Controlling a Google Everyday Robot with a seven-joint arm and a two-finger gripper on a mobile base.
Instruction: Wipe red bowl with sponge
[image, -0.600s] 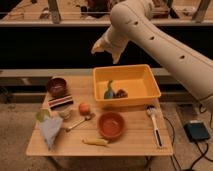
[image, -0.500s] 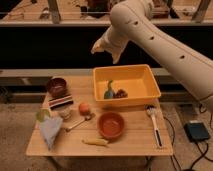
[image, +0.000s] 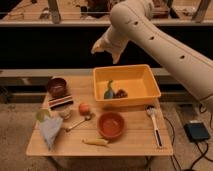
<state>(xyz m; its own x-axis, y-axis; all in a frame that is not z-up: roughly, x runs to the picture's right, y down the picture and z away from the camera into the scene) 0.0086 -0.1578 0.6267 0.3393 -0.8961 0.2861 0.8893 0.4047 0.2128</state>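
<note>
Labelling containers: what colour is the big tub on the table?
The tub is yellow, shown best in the camera view; the gripper hangs high above its far left corner.

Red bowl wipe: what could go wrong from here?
1. The gripper hangs high behind the yellow bin. Coming down and forward, the arm could clip the bin's rim.
2. The sponge seems to lie against the pale blue cloth at the table's left end, so a grasp may catch the cloth too.
3. The red bowl sits loose with a spoon close by, and wiping may shove it.
</note>
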